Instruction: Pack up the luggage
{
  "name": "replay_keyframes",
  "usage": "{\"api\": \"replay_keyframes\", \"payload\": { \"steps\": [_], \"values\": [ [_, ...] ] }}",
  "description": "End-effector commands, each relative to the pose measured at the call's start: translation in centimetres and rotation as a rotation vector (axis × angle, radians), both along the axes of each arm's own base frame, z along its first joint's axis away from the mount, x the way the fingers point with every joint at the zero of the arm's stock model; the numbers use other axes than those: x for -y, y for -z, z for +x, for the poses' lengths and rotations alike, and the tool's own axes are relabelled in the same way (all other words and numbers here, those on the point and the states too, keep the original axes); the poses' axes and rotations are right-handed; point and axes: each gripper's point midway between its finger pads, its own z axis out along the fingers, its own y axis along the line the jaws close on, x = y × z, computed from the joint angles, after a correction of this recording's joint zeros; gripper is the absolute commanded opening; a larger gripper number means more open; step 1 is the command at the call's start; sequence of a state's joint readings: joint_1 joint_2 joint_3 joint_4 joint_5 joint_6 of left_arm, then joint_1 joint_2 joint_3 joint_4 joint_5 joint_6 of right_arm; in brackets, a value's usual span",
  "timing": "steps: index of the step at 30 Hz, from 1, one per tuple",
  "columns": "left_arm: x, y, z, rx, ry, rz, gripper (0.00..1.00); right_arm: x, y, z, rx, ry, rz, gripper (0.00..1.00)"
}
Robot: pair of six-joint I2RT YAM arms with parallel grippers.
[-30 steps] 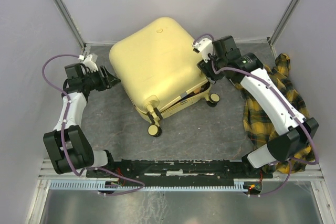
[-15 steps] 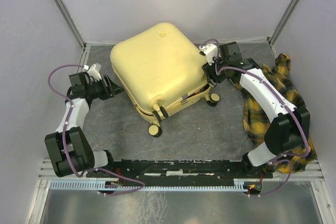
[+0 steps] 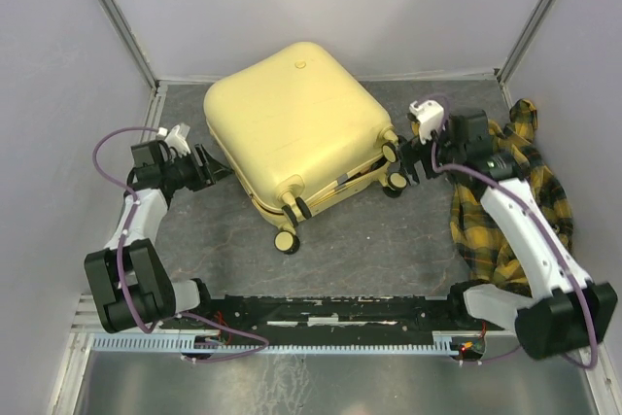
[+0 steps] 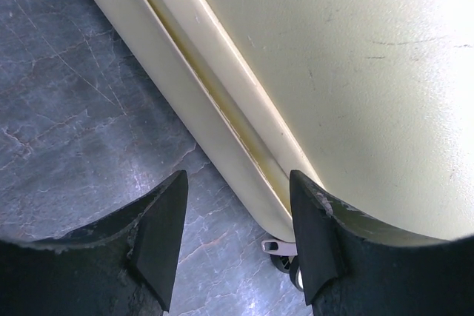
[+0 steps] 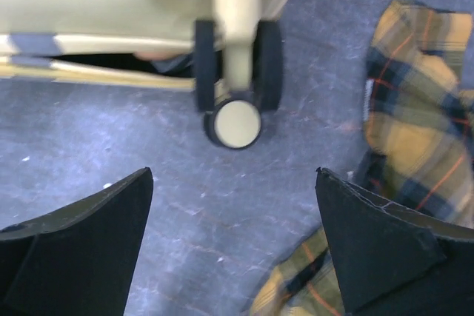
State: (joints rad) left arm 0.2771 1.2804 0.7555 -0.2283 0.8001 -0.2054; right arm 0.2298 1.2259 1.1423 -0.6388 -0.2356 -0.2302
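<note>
The luggage (image 3: 292, 128), a pale yellow hard-shell suitcase, lies flat mid-table with its lid almost down; a dark slit (image 5: 111, 61) shows along its seam. My left gripper (image 3: 212, 168) stands open at its left edge, and the seam (image 4: 222, 109) runs between the fingers (image 4: 159, 234) with nothing gripped. My right gripper (image 3: 406, 156) is wide open and empty just off the right corner, facing a wheel (image 5: 233, 123). A yellow plaid shirt (image 3: 505, 201) lies on the table under my right arm and shows beside the right finger (image 5: 415, 131).
Grey walls close in the table at the back and on both sides. Another suitcase wheel (image 3: 285, 240) sticks out toward the near edge. The black rail (image 3: 321, 313) with the arm bases runs along the front.
The suitcase lid came down slightly and the case stayed in place. My right gripper pulled back from the right edge toward the shirt and opened wide. The left gripper moved little.
</note>
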Motion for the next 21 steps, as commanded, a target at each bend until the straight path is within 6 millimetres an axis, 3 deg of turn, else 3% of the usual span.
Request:
{"api": "replay_keyframes", "payload": {
  "steps": [1, 4, 6, 10, 16, 21],
  "values": [
    [0.6, -1.2, 0.4, 0.038, -0.006, -0.061, 0.63, -1.9, -1.2, -3.1, 0.078, -0.063, 0.156, 0.93],
    [0.7, -1.1, 0.6, 0.033, -0.011, -0.072, 0.62, -3.2, -0.2, -5.6, 0.048, -0.132, 0.228, 0.68],
    [0.6, -0.8, 0.7, 0.024, -0.019, -0.078, 0.60, -4.1, 1.4, -6.1, 0.034, -0.161, 0.228, 0.58],
    [0.5, 0.5, 0.5, -0.015, -0.041, -0.087, 0.55, -5.8, 4.3, -5.7, 0.025, -0.205, 0.175, 0.52],
    [0.6, 1.1, 0.3, -0.019, -0.053, -0.096, 0.46, -9.5, 6.2, -4.6, 0.040, -0.301, 0.165, 0.45],
    [0.7, 1.6, 0.4, -0.034, -0.065, -0.123, 0.38, -10.8, 8.2, -1.1, 0.076, -0.249, 0.123, 0.37]
  ]
}}
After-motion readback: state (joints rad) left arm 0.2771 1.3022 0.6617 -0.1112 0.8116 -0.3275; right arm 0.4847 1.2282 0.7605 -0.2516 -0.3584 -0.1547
